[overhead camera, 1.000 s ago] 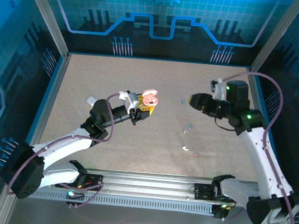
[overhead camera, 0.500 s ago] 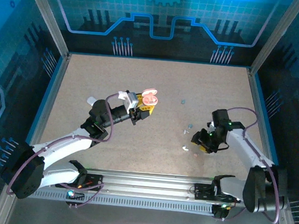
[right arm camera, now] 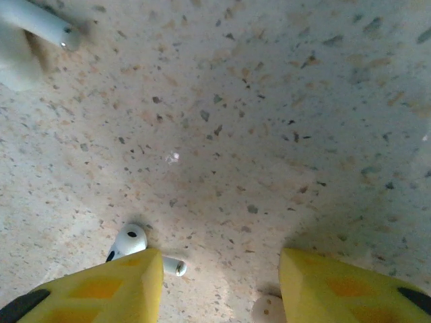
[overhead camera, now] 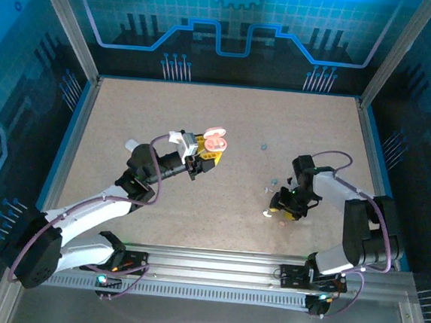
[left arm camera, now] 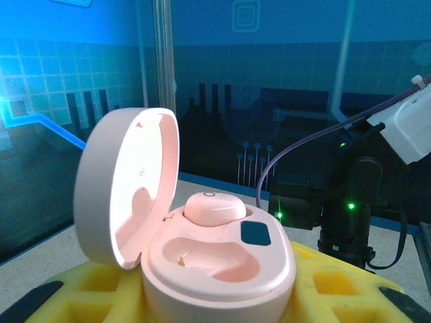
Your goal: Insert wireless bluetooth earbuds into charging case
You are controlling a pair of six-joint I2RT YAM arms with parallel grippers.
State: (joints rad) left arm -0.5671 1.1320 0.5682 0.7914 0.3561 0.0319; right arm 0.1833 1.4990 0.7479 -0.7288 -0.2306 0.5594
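My left gripper (overhead camera: 203,159) (left arm camera: 217,304) is shut on the pink charging case (overhead camera: 216,140) (left arm camera: 215,259) and holds it above the table's middle left. The lid stands open. One pink earbud (left arm camera: 214,207) sits in the far socket; the near socket is bare. My right gripper (overhead camera: 278,212) (right arm camera: 222,286) is down at the table, open. In the right wrist view a white earbud (right arm camera: 129,243) lies half under the left fingertip (right arm camera: 108,289). A pinkish earbud (right arm camera: 269,311) lies just inside the right fingertip (right arm camera: 350,289). Neither one is gripped.
More loose earbuds lie on the speckled table: pale ones (overhead camera: 272,184) just beyond the right gripper and one (overhead camera: 262,145) farther back. A pale stemmed earbud (right arm camera: 30,37) shows at the right wrist view's top left. Blue walls and metal posts ring the table.
The right arm has swung from high at the far right down to the table by the loose earbuds. The left arm has held still with the case.
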